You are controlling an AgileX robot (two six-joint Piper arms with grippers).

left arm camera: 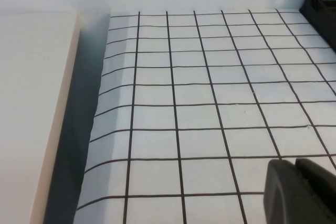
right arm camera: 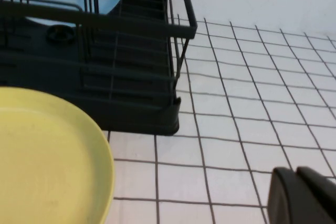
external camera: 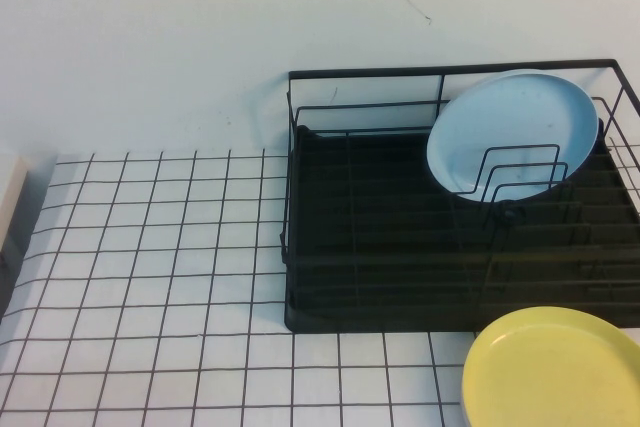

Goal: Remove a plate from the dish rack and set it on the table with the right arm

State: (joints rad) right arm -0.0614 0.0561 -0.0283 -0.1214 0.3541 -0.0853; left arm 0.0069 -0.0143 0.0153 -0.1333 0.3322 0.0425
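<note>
The yellow plate (external camera: 555, 372) lies flat on the gridded table (external camera: 150, 277), just in front of the black dish rack (external camera: 400, 277); it also shows in the right wrist view (right arm camera: 47, 161). A light blue plate (external camera: 512, 132) leans upright in the rack's wire dividers. My right gripper (right arm camera: 296, 174) is shut and empty, above the table beside the yellow plate and apart from it. My left gripper (left arm camera: 295, 163) is shut and empty over bare table far to the left. Neither arm shows in the high view.
The rack (right arm camera: 105, 66) fills the right half of the table, its tall wire frame by the back wall. A pale board (left arm camera: 31, 119) borders the table's left edge, with a dark gap beside it.
</note>
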